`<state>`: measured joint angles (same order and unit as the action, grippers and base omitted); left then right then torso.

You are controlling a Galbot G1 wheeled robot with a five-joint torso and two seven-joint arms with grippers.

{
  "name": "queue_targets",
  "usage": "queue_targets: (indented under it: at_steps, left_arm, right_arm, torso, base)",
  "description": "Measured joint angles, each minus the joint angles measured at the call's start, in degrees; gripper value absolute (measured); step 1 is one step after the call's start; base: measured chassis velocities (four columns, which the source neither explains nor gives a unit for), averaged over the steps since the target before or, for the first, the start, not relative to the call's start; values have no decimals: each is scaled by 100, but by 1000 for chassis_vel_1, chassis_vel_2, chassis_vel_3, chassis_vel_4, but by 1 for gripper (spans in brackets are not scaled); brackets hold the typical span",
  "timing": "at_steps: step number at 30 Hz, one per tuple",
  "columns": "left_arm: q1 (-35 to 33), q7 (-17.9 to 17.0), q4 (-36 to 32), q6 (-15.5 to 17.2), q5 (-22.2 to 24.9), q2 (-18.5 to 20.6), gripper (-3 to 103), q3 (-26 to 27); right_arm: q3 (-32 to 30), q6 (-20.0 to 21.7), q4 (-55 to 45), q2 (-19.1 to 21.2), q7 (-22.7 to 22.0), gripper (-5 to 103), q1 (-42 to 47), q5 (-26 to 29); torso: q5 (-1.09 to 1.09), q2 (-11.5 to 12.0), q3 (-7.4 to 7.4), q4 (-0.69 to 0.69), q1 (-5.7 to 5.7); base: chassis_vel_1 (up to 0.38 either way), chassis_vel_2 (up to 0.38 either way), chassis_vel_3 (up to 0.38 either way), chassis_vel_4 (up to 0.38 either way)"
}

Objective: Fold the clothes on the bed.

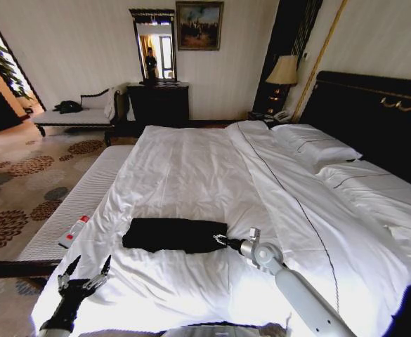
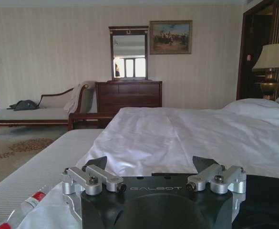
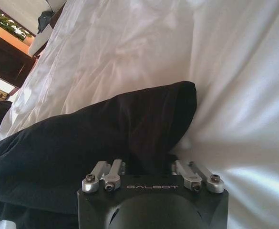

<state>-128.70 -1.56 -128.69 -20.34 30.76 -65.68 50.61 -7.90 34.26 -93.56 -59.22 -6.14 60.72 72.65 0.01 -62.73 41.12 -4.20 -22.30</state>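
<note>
The clothes (image 1: 170, 234) lie as a black folded bundle on the white bed (image 1: 191, 165), towards its near edge. My right gripper (image 1: 218, 241) is at the bundle's right end, and its jaws look drawn together on the cloth. In the right wrist view that gripper (image 3: 146, 162) presses into the black fabric (image 3: 106, 129), with its tips lost against the dark cloth. My left gripper (image 1: 86, 271) hovers open over the bed's near left corner, apart from the clothes. The left wrist view shows the left gripper (image 2: 151, 164) spread wide with nothing between its fingers, and the black cloth (image 2: 268, 200) beside it.
A white padded bench (image 1: 86, 189) runs along the bed's left side with a small red-and-white bottle (image 1: 73, 232) on it. Pillows (image 1: 317, 147) and a dark headboard (image 1: 374, 105) stand at the right. A chaise (image 1: 79, 116), a dresser (image 1: 159, 104) and a lamp (image 1: 284, 71) line the far wall.
</note>
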Motion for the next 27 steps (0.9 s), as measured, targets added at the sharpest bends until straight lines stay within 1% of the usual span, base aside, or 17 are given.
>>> queue_targets:
  at_steps: [2,3,5,6,7,8,9,10,21,27]
  left_arm:
    - [0,0,0,0,0,0,100,0]
    - [0,0,0,0,0,0,100,0]
    - [0,0,0,0,0,0,100,0]
    - [0,0,0,0,0,0,100,0]
    - [0,0,0,0,0,0,100,0]
    - [0,0,0,0,0,0,100,0]
    - [0,0,0,0,0,0,100,0]
    - [0,0,0,0,0,0,100,0]
    - [0,0,0,0,0,0,100,0]
    - [0,-1,0,0,0,0,100,-1]
  right_arm:
    - [-14,1,-32,-3,-1,29,15,-2]
    - [-14,1,-32,-3,-1,29,15,-2]
    - [-25,4,-80,-9,-1,19,24,-30]
    - [-29,4,-98,-9,-1,19,26,-37]
    - [-37,4,-120,-9,-2,14,28,-41]
    - [-37,4,-120,-9,-2,14,28,-41]
    - [-49,5,-143,-9,-8,9,33,-42]
    - [-66,5,-183,-8,-25,6,49,-37]
    - [-140,8,-597,35,-162,5,186,25]
    - [-392,10,-845,199,-187,5,408,-69]
  torso:
    - [0,0,0,0,0]
    - [0,0,0,0,0]
    - [1,0,0,0,0]
    - [0,0,0,0,0]
    - [0,0,0,0,0]
    - [0,0,0,0,0]
    - [0,0,0,0,0]
    - [0,0,0,0,0]
    - [0,0,-1,0,0]
    - [0,0,-1,0,0]
  base:
    - [0,0,0,0]
    - [0,0,0,0]
    - [0,0,0,0]
    - [0,0,0,0]
    - [0,0,0,0]
    - [0,0,0,0]
    - [0,0,0,0]
    - [0,0,0,0]
    - [0,0,0,0]
    - [0,0,0,0]
